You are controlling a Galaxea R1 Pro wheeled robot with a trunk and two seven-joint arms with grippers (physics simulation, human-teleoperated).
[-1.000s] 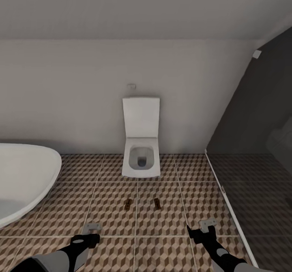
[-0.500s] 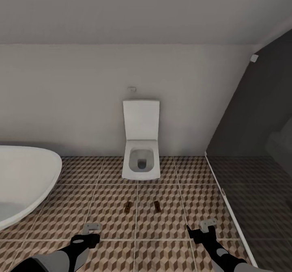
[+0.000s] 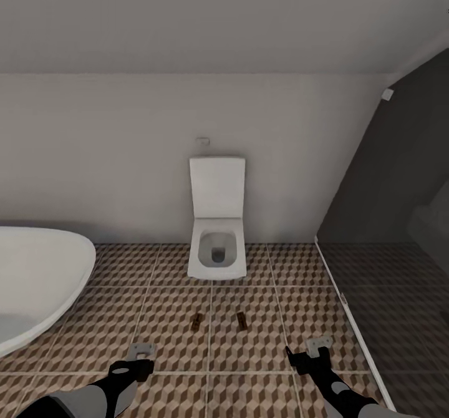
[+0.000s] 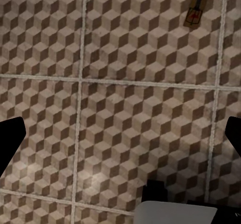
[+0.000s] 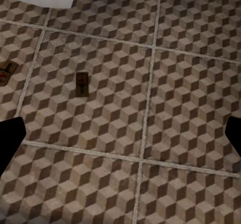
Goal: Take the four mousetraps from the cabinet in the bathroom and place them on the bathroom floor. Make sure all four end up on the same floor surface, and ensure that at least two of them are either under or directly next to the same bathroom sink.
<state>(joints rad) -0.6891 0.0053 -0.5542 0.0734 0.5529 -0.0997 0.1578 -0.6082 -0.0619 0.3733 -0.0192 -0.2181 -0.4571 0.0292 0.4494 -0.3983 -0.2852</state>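
On bathroom floor: two mousetraps, before one toilet; positions unchanged. My left end effector and right end effector: both wide.

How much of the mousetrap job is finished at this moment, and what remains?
Done: two mousetraps, one and another, lie on the patterned bathroom floor in front of the toilet. In hand: nothing; the left gripper and right gripper are open and empty. Left: two more traps, and placing two by a sink.
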